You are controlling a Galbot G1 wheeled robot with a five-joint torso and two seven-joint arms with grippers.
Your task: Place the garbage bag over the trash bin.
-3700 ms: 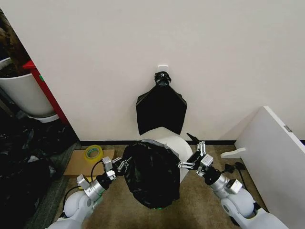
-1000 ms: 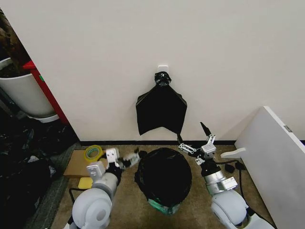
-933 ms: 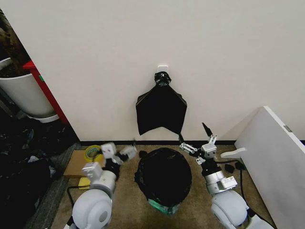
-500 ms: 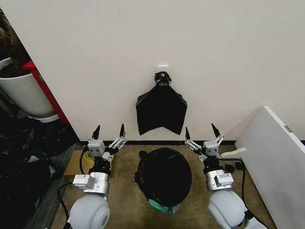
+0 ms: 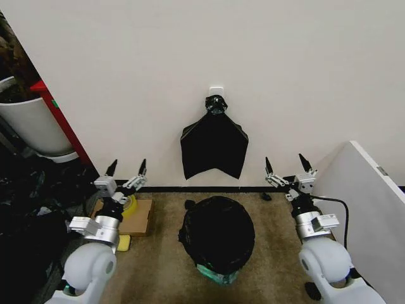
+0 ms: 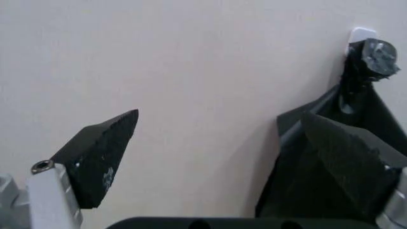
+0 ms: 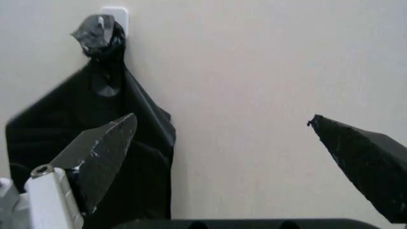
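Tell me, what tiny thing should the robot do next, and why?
Probably just keep both arms away and stop. The garbage bag already covers the top of the trash bin. The left hand and right hand are open, holding nothing, raised on either side of the bin and apart from it, so no lining work seems left.

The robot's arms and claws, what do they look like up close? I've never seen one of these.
Each arm is rounded pale grey-white shells joined by a silver metal wrist ring. The left gripper and right gripper have a white and silver body with two pointed black fingers, wedge-shaped, with scuffed, speckled faces in the wrist views. A black cable runs along each arm.
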